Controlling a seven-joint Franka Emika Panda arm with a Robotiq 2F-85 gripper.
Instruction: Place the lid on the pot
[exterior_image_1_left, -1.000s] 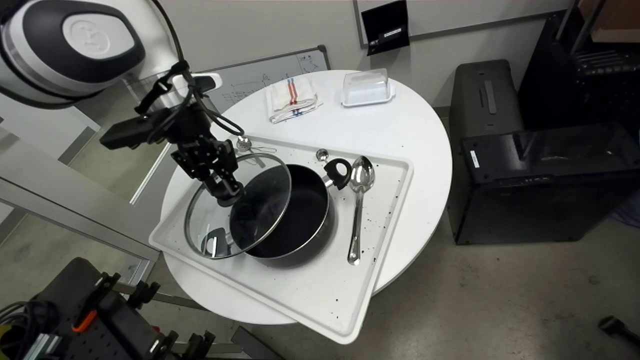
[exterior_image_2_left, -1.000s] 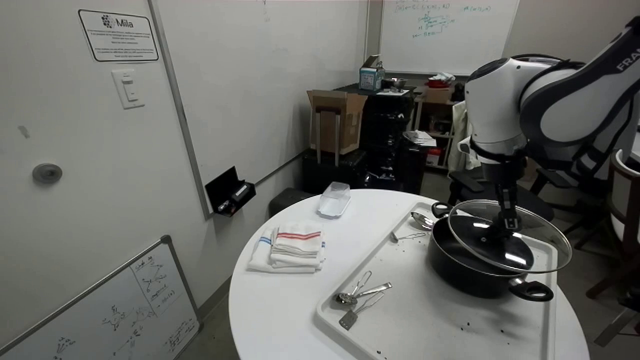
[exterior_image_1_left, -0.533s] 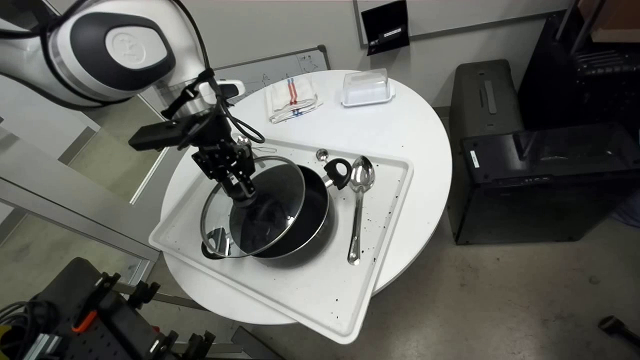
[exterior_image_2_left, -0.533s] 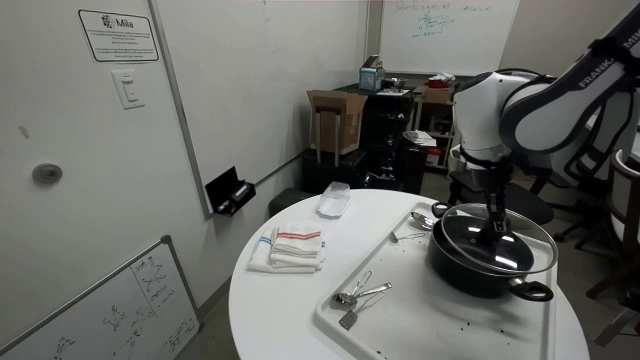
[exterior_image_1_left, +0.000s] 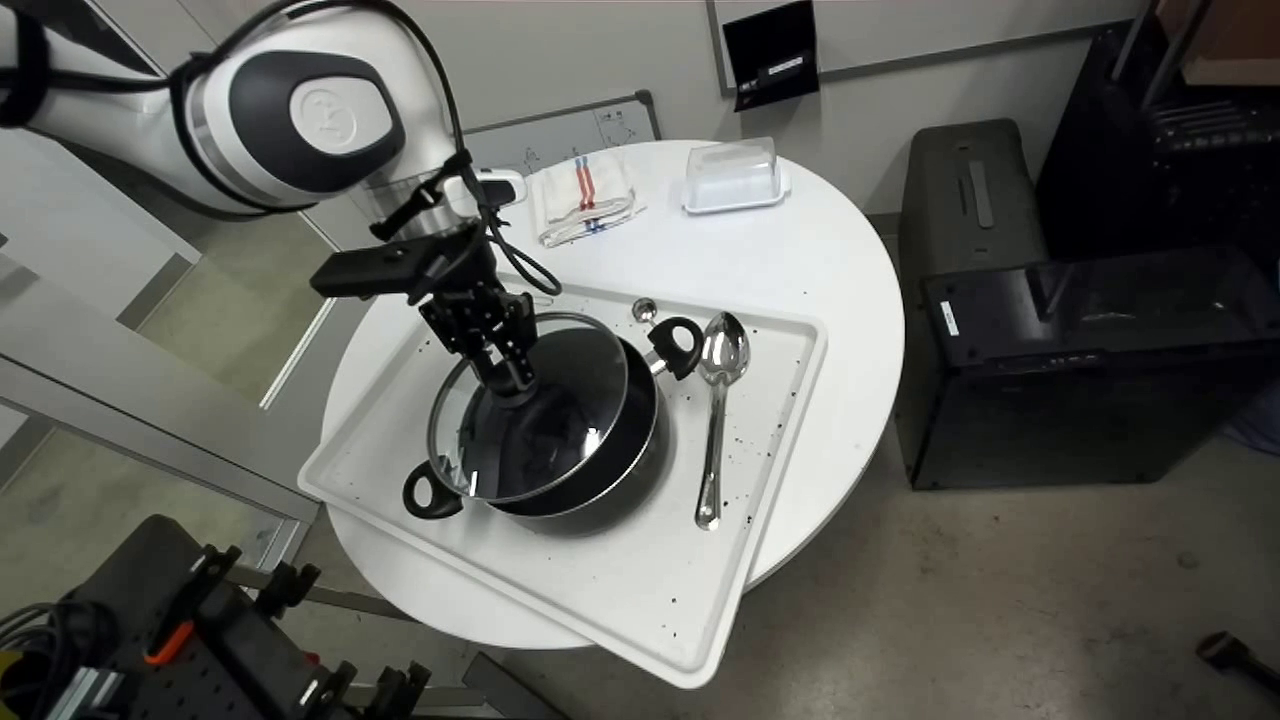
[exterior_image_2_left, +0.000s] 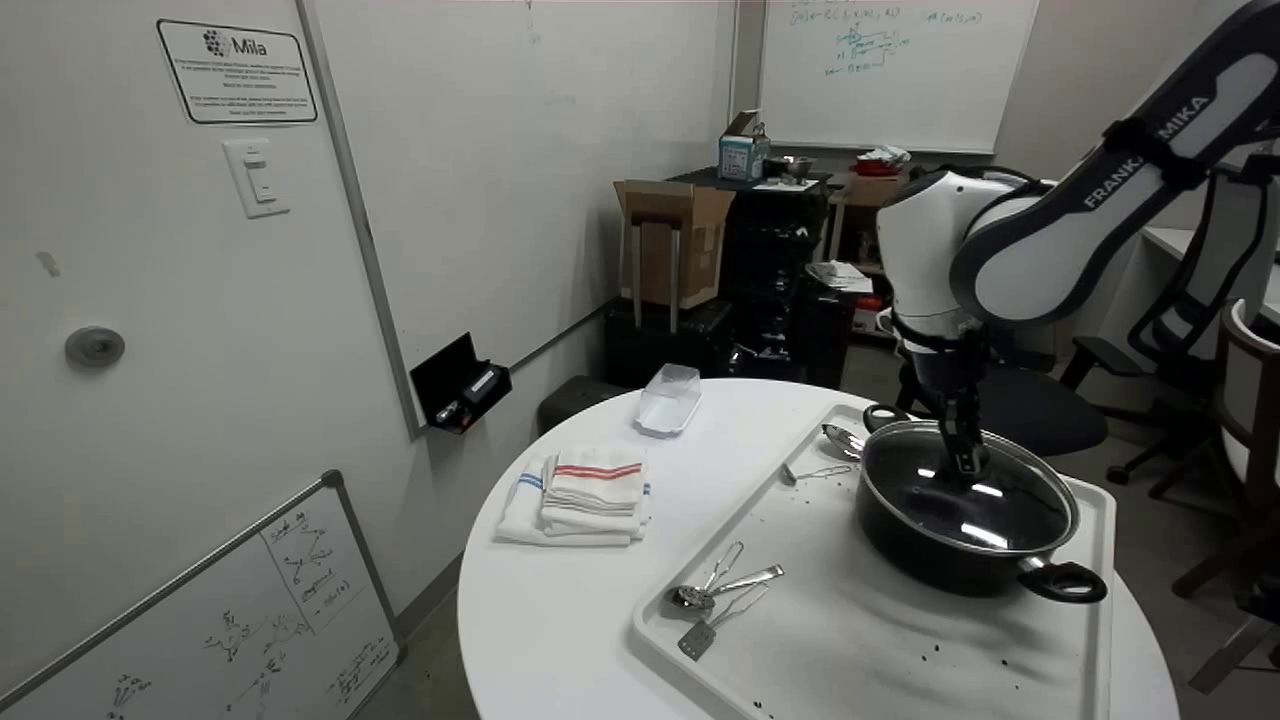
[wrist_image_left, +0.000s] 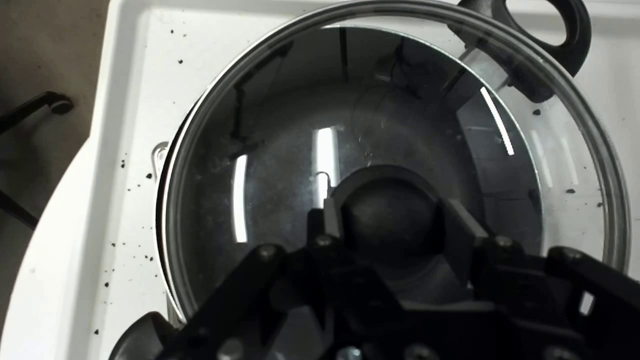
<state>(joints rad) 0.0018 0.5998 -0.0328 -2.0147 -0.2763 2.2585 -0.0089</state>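
Note:
My gripper (exterior_image_1_left: 512, 385) is shut on the black central knob of the clear glass lid (exterior_image_1_left: 580, 400). In the wrist view the gripper (wrist_image_left: 392, 215) has one finger on each side of the knob. The lid also shows in an exterior view (exterior_image_2_left: 930, 490), over the black pot (exterior_image_2_left: 920, 550). The pot (exterior_image_1_left: 610, 510) stands on the tray. In the wrist view the lid (wrist_image_left: 285, 185) is off-centre: the pot's rim shows past its left edge, and the lid overhangs on the right. I cannot tell whether the lid touches the rim.
The white tray (exterior_image_1_left: 640, 620) lies on a round white table (exterior_image_1_left: 850, 270). A large metal spoon (exterior_image_1_left: 715, 420) lies beside the pot. Small utensils (exterior_image_2_left: 715, 600) lie in a tray corner. Folded towels (exterior_image_1_left: 583, 198) and a clear-lidded dish (exterior_image_1_left: 735, 178) are on the table beyond the tray.
My gripper has carried the lid sideways, so it covers more of the pot and sits more nearly over it in both exterior views. The pot and tray have not moved.

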